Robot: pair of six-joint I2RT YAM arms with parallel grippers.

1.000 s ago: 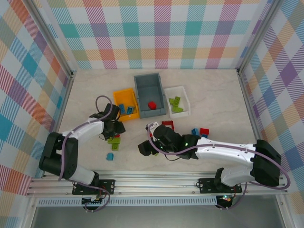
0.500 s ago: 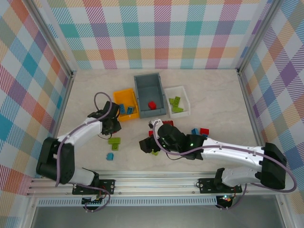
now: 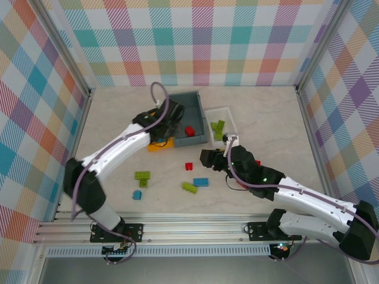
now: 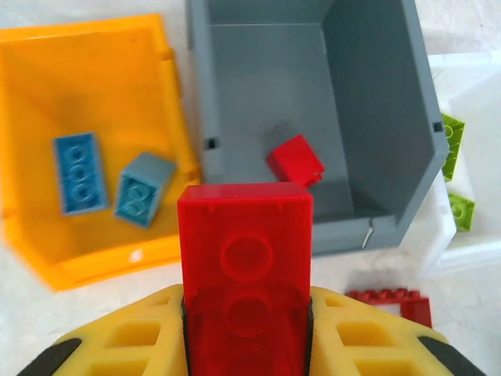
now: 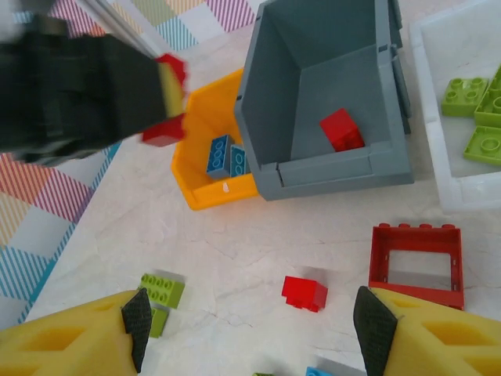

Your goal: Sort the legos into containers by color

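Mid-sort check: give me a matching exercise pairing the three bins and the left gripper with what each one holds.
1. small orange-yellow plastic bin
2. larger grey-blue plastic bin
3. small white plastic bin
4. left gripper

A. shut on the tall red brick
B. contains one small red brick
C. contains two blue bricks
D. contains lime green bricks

Pairs: 1-C, 2-B, 3-D, 4-A
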